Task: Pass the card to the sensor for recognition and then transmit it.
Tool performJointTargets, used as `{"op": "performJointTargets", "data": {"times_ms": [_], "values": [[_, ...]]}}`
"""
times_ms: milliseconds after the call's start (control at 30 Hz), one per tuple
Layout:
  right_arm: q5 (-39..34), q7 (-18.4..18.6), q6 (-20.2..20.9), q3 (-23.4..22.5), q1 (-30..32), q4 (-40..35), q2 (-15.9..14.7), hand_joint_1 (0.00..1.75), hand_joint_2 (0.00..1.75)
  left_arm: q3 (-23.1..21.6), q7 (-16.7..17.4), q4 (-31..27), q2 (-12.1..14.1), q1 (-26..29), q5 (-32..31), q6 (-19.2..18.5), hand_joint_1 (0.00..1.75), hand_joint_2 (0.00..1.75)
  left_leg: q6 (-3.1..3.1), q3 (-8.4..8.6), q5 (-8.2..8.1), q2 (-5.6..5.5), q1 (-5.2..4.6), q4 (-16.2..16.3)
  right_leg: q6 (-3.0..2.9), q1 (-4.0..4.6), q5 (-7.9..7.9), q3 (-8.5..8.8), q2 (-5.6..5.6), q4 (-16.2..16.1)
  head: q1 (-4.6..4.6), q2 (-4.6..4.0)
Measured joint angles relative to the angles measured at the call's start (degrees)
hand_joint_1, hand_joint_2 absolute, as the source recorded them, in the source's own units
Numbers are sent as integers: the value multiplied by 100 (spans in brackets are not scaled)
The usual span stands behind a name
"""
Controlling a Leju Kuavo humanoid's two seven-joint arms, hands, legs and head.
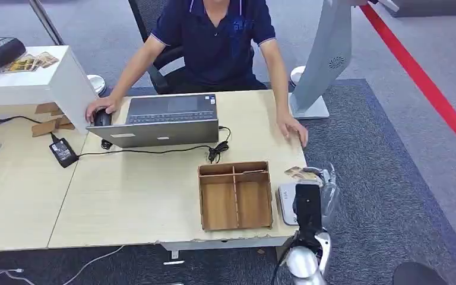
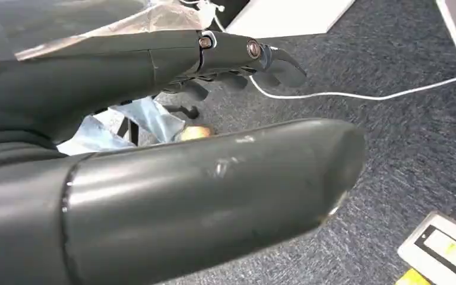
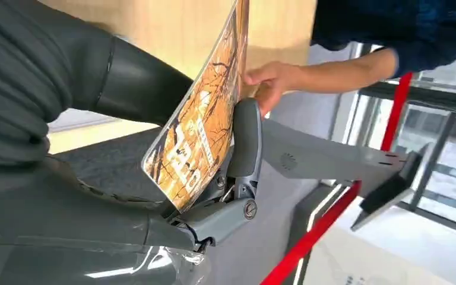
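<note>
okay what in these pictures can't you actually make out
- Sensor, head view: the right hand and arm cover most of it.
- Card, right wrist view: printed text is too blurred and tilted to read, and its top edge is cut off.
- Left hand, left wrist view: so close that its palm runs off the frame.
- Person, head view: cut off above the shoulders.

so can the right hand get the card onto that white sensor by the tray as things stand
Probably yes. The right hand already holds the card directly above the white sensor, beside the wooden tray. Nothing lies between them, and the person's hand rests farther back.
</note>
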Motion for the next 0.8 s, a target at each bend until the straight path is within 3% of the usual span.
{"op": "performJointTargets", "data": {"times_ms": [800], "values": [[-42, -24, 2, 369, -326, 31, 118, 175, 175, -20, -39, 0, -13, -7, -83, -15, 0, 0, 0, -3, 0, -1, 0, 0, 0, 0, -1, -1, 0, 1, 0, 0]]}}
